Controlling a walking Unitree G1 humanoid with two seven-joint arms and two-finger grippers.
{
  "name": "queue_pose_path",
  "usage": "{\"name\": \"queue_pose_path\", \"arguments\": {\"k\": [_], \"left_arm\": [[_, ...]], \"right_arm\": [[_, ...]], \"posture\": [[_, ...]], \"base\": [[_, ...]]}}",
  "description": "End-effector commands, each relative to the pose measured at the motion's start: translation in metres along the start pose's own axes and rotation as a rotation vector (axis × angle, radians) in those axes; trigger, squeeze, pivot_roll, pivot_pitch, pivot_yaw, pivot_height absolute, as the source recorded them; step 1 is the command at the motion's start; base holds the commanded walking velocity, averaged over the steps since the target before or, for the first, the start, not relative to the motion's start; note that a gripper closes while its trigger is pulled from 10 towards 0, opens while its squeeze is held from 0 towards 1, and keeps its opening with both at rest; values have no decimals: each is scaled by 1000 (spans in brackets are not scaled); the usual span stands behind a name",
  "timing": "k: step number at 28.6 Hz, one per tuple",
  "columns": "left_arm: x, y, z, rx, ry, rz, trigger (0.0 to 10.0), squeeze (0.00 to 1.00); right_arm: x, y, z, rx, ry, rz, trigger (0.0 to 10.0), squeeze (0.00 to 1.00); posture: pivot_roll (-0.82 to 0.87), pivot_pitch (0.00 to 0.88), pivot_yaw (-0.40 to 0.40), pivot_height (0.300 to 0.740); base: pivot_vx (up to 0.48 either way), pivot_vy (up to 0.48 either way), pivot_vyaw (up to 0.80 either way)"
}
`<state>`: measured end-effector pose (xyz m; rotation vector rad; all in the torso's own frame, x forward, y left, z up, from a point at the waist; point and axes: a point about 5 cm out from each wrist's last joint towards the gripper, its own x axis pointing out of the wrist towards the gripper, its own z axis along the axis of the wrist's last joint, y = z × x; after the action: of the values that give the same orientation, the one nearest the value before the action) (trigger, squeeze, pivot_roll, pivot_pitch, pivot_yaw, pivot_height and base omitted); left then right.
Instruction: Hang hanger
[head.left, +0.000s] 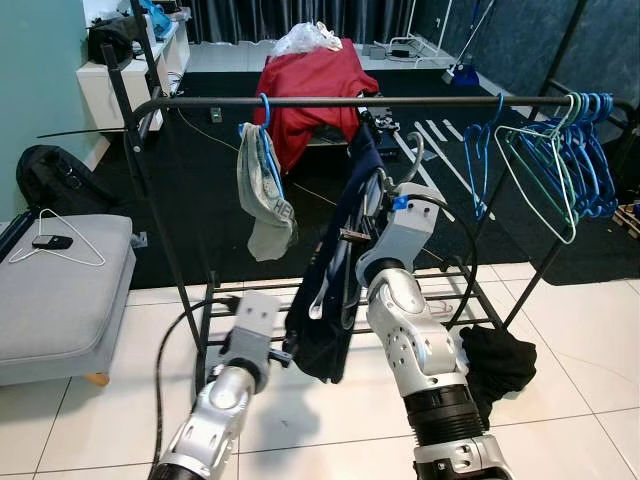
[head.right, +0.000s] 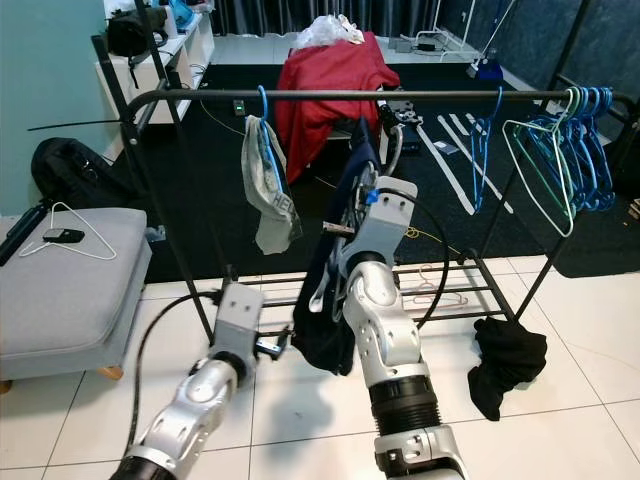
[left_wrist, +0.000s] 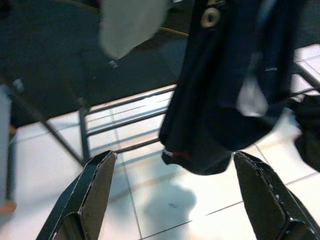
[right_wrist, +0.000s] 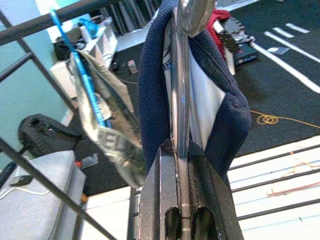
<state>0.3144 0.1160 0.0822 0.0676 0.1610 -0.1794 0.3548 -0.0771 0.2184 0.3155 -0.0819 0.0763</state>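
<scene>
A black clothes rail (head.left: 400, 101) runs across in front of me. My right gripper (right_wrist: 181, 165) is shut on the silver metal hanger (right_wrist: 180, 100), which carries a navy garment (head.left: 335, 250). It holds them up just under the rail, and the hanger's hook (right_wrist: 192, 12) looks to sit below the bar. The garment hangs down to the rack's lower shelf. My left gripper (left_wrist: 175, 200) is open and low, just in front of the garment's bottom hem (left_wrist: 200, 150), with nothing between its fingers.
A grey garment on a blue hanger (head.left: 262, 180) hangs left of the navy one. Several empty blue hangers (head.left: 570, 150) crowd the rail's right end. Black clothing (head.left: 497, 365) lies on the tiles at the right. A grey ottoman (head.left: 60, 290) with a white hanger (head.left: 60, 240) stands at the left.
</scene>
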Motion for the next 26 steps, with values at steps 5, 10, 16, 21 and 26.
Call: {"name": "queue_pose_path", "arguments": {"k": [5,10,16,21,26], "left_arm": [[-3,-17,-11,-110,-45,-167,10000,0],[-1,-22,-14,-72,-34,-183,10000,0],[2,-46,-11,-120,-31,-301,10000,0],[7,-47,-12,-125,-24,-270,10000,0],[13,-44,-8,-128,-45,-219,10000,0]], "right_arm": [[-11,49,2,150,56,220,10000,0],[-13,54,1,149,72,248,10000,0],[-17,66,0,163,99,304,10000,0],[-24,82,-6,149,158,398,10000,0],[-34,92,-12,133,206,468,10000,0]], "posture": [[10,134,-31,740],[5,133,-30,740],[-4,131,-30,740],[-8,134,-31,740],[-8,137,-34,740]], "base": [[0,0,0],[0,0,0],[0,0,0],[0,0,0],[0,0,0]]}}
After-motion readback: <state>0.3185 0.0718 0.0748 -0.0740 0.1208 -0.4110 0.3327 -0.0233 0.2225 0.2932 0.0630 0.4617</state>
